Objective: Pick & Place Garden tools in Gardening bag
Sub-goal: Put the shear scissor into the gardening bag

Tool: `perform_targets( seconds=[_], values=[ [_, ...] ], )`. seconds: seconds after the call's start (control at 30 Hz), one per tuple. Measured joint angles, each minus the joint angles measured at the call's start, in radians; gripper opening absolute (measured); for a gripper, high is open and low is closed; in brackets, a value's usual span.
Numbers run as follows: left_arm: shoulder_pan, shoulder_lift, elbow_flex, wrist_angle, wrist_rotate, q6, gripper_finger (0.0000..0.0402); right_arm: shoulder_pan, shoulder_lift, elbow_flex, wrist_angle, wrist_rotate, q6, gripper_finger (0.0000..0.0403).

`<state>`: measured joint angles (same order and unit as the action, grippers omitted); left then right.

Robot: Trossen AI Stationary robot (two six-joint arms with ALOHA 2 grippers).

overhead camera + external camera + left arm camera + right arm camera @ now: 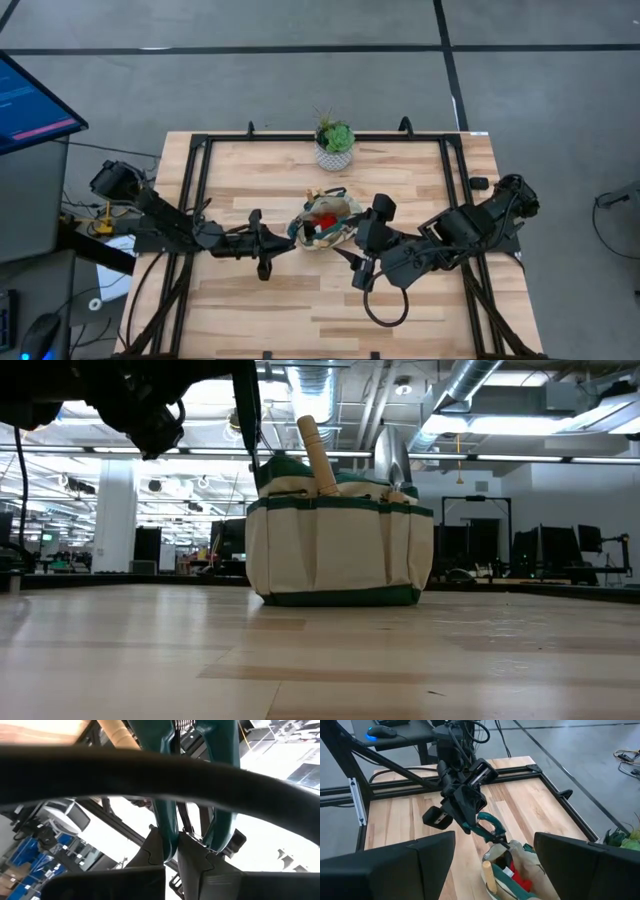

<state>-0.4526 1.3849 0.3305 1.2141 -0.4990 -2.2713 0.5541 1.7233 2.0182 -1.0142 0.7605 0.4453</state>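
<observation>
Wooden table (pixel 250 310) centre frame: left gripper (pixel 476 822) clamped tight on the green-handled shears (pixel 489 827), over the bag (pixel 328 224). Right gripper (pixel 362 238) gapes wide beside it, holding nothing.

Bag (pixel 327 224) at the middle of the desk (pixel 250 300), tool handles standing in it. Potted plant (pixel 333 146) behind the bag, near the desk's far edge. Left tool (pixel 292 232) just left of the bag, holding shears (pixel 487 827) over its rim. Right tool (pixel 352 240) just right of the bag.
</observation>
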Motion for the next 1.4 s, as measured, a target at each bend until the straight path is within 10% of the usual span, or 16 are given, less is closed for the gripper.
perform_targets(
  seconds=[1.4],
  values=[
    [0.064,0.006,-0.065,0.018,0.013,-0.066,0.0002,-0.067,0.0,0.0,-0.003,-0.001,-0.002,0.0265]
  ],
)
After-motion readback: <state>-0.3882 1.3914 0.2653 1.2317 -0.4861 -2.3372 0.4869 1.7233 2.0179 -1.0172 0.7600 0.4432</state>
